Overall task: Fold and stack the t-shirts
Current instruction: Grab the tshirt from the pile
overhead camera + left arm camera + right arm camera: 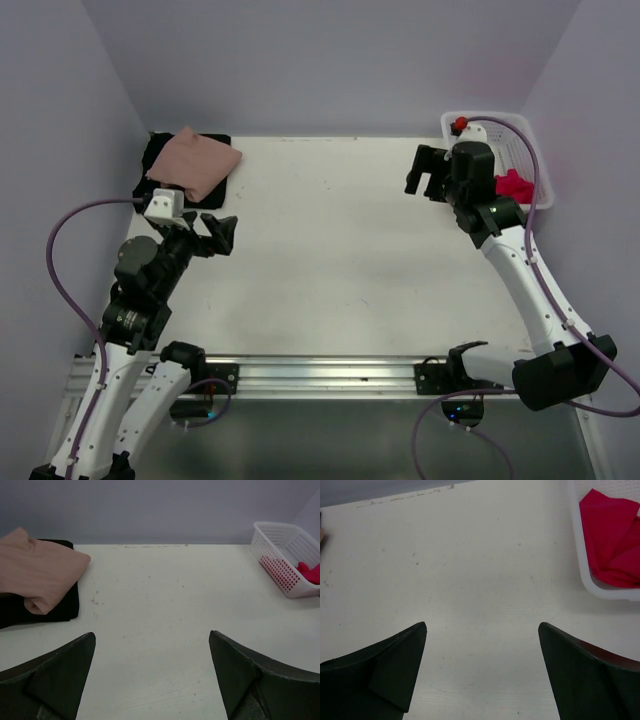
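A folded salmon-pink t-shirt (195, 160) (40, 572) lies on top of a folded black t-shirt (215, 188) (55, 607) in the table's far left corner. A crumpled bright red t-shirt (512, 185) (612, 545) (310, 572) sits inside the white lattice basket (500, 118) (582, 565) (280, 555) at the far right. My left gripper (210, 235) (151, 633) hovers open just in front of the stack, with only bare table between its fingers. Beside the basket's left side, my right gripper (425, 180) (482, 624) is open and holds nothing.
The white table (330, 250) is boxed in by pale walls at the back and on both sides. A metal rail (320, 375) with the arm bases runs along the near edge. Purple cables (60, 250) loop beside each arm.
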Robot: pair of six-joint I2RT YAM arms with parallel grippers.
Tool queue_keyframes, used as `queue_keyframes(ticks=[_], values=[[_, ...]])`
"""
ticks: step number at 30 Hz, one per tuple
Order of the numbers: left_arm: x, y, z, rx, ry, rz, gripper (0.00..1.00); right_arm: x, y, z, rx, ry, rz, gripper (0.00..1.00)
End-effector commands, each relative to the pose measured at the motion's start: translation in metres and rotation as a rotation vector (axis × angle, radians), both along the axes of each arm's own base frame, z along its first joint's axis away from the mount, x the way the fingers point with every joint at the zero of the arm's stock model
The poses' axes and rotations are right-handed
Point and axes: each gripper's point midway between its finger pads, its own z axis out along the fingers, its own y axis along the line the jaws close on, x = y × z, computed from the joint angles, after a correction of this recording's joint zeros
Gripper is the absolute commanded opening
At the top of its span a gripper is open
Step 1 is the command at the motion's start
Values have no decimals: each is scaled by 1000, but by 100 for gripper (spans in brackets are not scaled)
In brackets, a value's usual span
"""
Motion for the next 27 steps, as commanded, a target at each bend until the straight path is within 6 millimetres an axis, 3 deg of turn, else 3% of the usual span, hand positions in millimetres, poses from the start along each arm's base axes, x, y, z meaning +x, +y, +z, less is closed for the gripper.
queue_keyframes(ticks=[1,6,7,8,9,10,11,12,13,14,15,16,17,18,19,21,22,26,27], values=[[-2,-1,24,-4,-67,-10,100,-1,-2,14,-14,-47,6,99],[-2,0,23,5,-63,-11,100,12,-17,3,-52,-24,-91,99],[-2,0,22,6,-59,-9,100,18,-21,10,-56,-33,-126,99],[-2,0,21,7,-54,-8,100,26,-24,-10,-97,39,-151,99],[-2,1,21,8,-52,0,100,32,-39,-9,-146,46,-232,99],[-1,1,20,8,-45,1,100,42,-45,8,-154,21,-279,99],[-2,2,19,7,-38,3,100,54,-50,-16,-205,100,-313,99],[-2,1,19,2,-34,2,100,61,-65,-16,-246,108,-386,99],[-4,1,21,-1,-36,-1,100,74,-70,-1,-236,81,-431,99],[-6,2,19,0,-27,-1,100,77,-84,-5,-265,112,-483,99],[-9,3,20,-3,-28,2,100,90,-93,-25,-314,165,-531,99],[-11,4,19,-5,-25,5,100,102,-98,-9,-285,128,-579,99],[-13,5,18,-4,-21,7,100,104,-106,-14,-294,165,-604,99],[-18,6,19,-7,-31,10,100,116,-119,-39,-312,225,-640,99],[-19,7,14,-3,-20,15,100,127,-123,-25,-267,190,-675,99],[-24,10,14,-4,-26,19,100,132,-142,-42,-275,254,-722,99],[-27,11,11,-2,-15,22,100,144,-148,-51,-271,260,-750,99],[-31,17,5,12,-1,47,100,144,-180,-82,-247,345,-837,99],[-32,18,4,15,1,52,100,141,-196,-91,-223,366,-871,99]])
